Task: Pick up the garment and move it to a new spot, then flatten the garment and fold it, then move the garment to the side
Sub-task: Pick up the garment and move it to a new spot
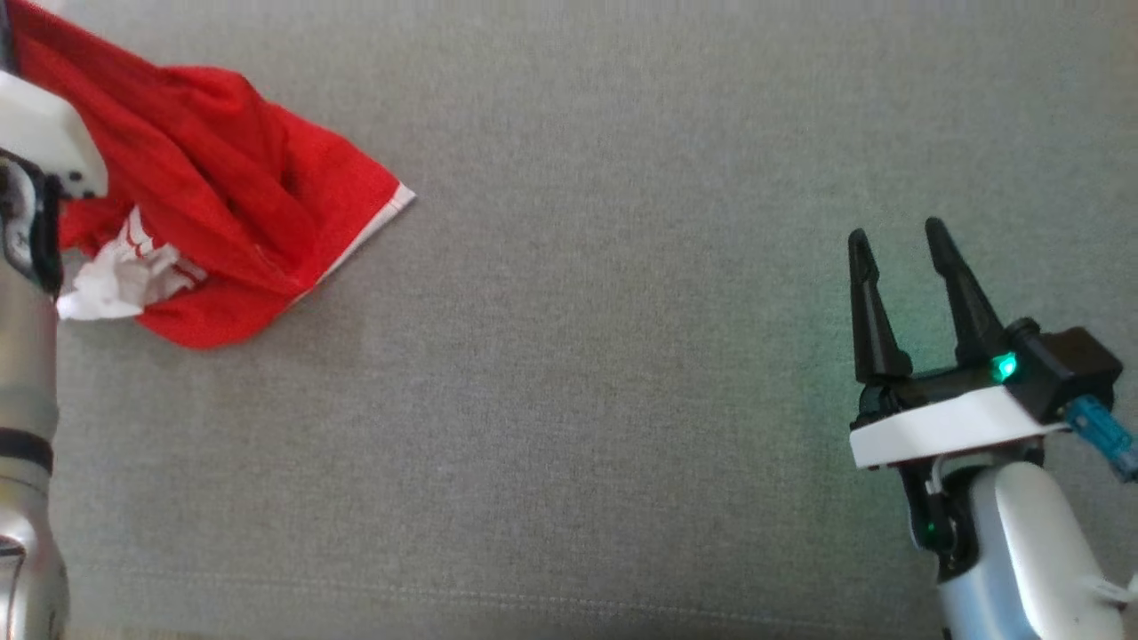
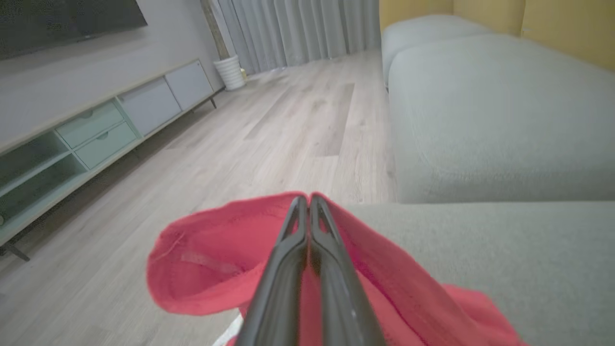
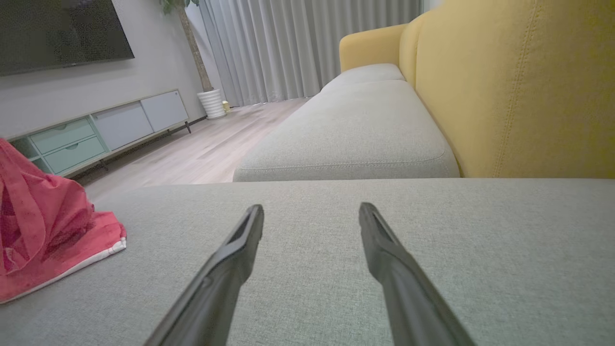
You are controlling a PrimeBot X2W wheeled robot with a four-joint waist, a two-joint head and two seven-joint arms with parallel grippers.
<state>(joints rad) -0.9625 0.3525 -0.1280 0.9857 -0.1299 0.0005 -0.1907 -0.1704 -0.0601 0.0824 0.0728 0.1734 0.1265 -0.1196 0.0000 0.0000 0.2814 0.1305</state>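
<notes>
Sofa cushion [image 1: 622,400], grey, carries the red garment [image 1: 222,178] bunched at its left edge, pinched by the left gripper [image 2: 307,198], fingers closed on it; the right gripper [image 1: 896,228] hovers, fingers wide apart. Wood floor [image 2: 288,120], low cabinet [image 2: 96,129] and curtains [image 3: 298,48] lie beyond

Grey sofa seat [image 1: 622,400], yellow backrest [image 3: 519,86], wood floor [image 2: 240,158], low cabinet [image 2: 96,129], grey curtains [image 3: 298,43].

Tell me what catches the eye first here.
The red garment stands out, bunched at the head view's upper left on the grey cushion, with the left gripper shut on its cloth. The right gripper hangs open at the lower right, apart from it.
</notes>
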